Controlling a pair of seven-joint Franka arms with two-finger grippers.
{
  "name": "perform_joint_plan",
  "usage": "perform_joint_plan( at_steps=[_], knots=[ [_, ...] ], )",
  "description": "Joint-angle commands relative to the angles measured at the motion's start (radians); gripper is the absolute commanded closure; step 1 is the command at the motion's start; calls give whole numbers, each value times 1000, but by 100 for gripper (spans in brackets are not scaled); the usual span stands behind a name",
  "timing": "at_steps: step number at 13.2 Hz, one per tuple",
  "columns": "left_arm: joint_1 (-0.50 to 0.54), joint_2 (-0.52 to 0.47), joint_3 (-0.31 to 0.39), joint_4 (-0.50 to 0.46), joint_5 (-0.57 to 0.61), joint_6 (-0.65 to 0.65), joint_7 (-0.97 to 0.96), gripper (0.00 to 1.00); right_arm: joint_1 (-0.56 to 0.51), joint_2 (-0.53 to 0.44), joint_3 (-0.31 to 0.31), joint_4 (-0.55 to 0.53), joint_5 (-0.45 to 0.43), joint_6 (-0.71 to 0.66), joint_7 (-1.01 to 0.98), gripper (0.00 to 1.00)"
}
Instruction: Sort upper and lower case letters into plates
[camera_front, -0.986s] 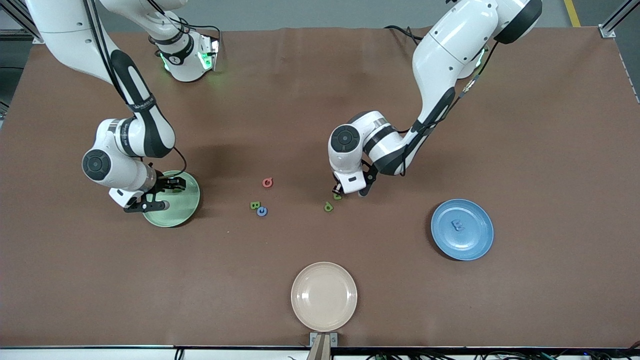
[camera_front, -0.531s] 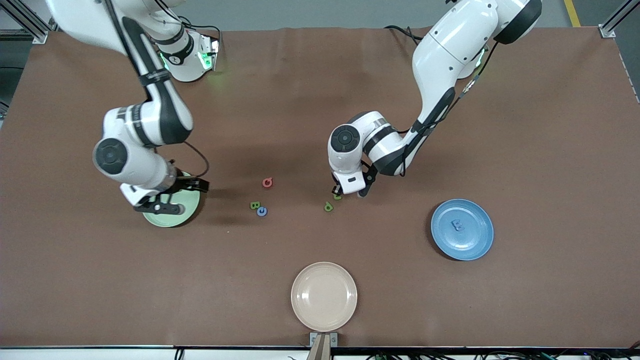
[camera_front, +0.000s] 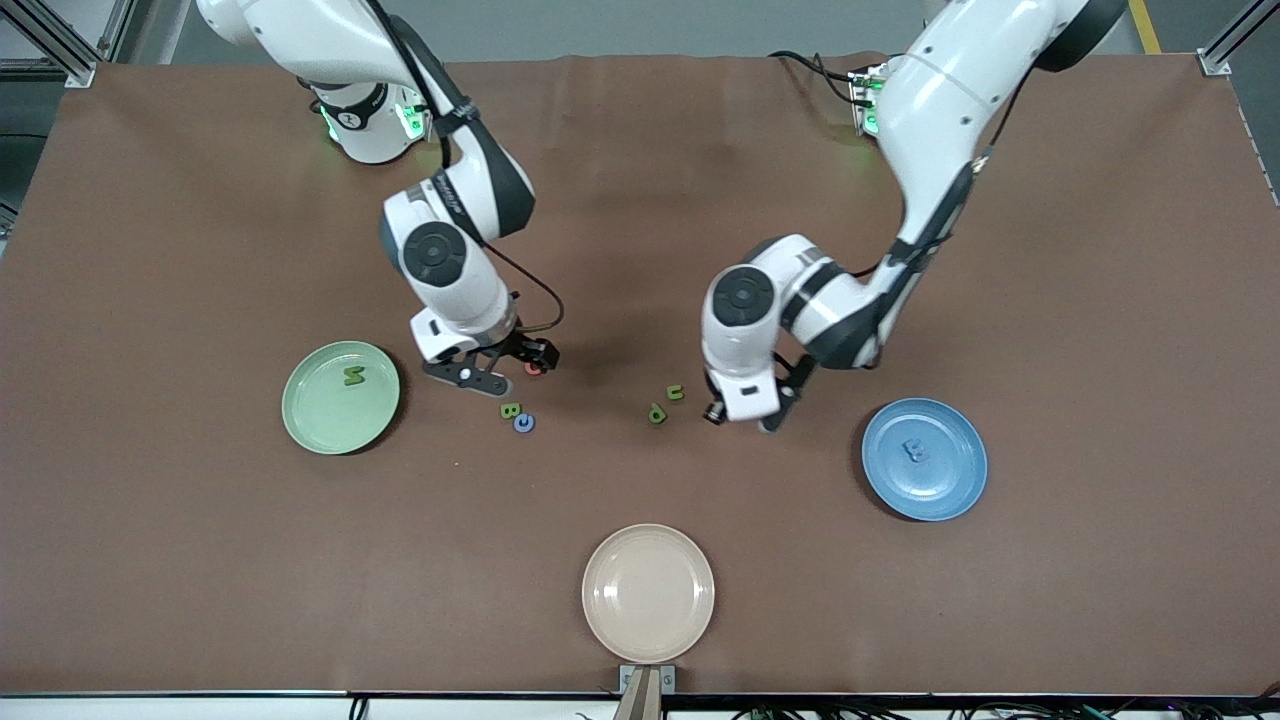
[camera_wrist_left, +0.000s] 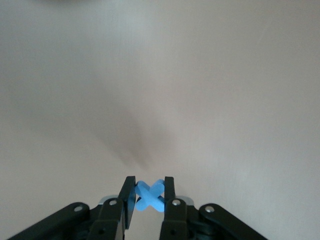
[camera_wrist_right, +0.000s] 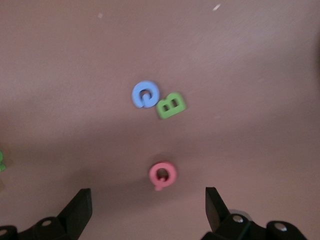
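Matte plates — glossy white arms

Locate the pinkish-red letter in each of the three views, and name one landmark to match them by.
Front view: pinkish-red letter on the table, partly hidden under the open right hand.
Left wrist view: not in it.
Right wrist view, between the hand's fingers.
Shared landmark: the green B touching the blue letter.

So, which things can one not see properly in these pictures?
- Pink letter: front view, partly covered by the right gripper; right wrist view shows it whole.
- Blue letter held in the left gripper: hidden in the front view by the hand.
- Letter in the blue plate: too small to read.
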Motion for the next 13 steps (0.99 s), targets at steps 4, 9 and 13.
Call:
perform_joint_plan(
  at_steps=[4,9,13],
  knots=[
    [194,-77,-5,-31,15,-30,380,99,28,74,-17,-37,-25,120,26,7],
    [352,-67,-5,-68,17,-30,654,93,35,74,-19,-84,-36,167,28,26],
    [382,-48,-5,-66,32,-28,682,0,43,75,-19,-94,-36,169,32,33]
  ],
)
